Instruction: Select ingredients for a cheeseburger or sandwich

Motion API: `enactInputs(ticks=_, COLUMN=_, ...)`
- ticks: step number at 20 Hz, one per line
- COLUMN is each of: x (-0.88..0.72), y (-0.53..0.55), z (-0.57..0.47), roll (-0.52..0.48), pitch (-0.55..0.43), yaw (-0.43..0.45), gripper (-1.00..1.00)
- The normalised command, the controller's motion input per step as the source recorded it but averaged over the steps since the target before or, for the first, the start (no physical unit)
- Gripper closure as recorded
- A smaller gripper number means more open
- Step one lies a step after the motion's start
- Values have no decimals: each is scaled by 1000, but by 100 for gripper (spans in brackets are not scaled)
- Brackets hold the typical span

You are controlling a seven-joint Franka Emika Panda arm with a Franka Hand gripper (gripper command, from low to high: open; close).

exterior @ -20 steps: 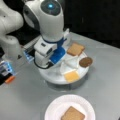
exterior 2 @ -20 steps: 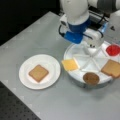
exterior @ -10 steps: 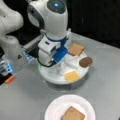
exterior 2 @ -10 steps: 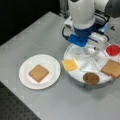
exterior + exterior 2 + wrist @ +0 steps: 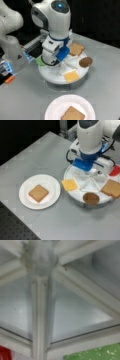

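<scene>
One bread square [image 5: 38, 193] lies on the white paper plate [image 5: 53, 185]; the same plate [image 5: 85, 105] and bread [image 5: 73, 114] show in both front views. The other ingredients sit in a round white divided tray [image 5: 75, 173]: yellow cheese [image 5: 70, 184], brown patty [image 5: 91, 198], a second bread square [image 5: 112, 188] and red tomato [image 5: 115, 170]. Green lettuce [image 5: 40, 61] shows at the tray's left edge. My gripper [image 5: 52, 61] hangs low over the tray's middle, its fingers hidden by the hand. In the wrist view I see the tray's hub [image 5: 40, 255], lettuce [image 5: 100, 353] and tomato [image 5: 3, 355].
The arm's base [image 5: 12, 52] stands at a front view's left, with an orange item [image 5: 10, 79] beside it. Cables [image 5: 70, 157] hang behind the tray. The grey table [image 5: 37, 152] runs to a dark edge at a front view's left.
The arm has drifted slightly across the tray toward its middle. The food pieces and the plate have not moved.
</scene>
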Motion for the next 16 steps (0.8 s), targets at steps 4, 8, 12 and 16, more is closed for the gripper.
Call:
enactInputs(ticks=4, x=-173, y=49, z=-90, roll=-163, pitch=-185, yaw=45, gripper=-100)
enactInputs(ticks=8, x=-156, y=36, z=-162, roll=-175, pitch=-198, yaw=41, gripper=-100)
enactInputs(ticks=12, x=-122, y=73, z=-175, roll=-176, pitch=-172, yaw=26, gripper=-100)
enactInputs(ticks=16, x=-53, y=135, z=-126, roll=-149, pitch=-136, yaw=2, gripper=-100)
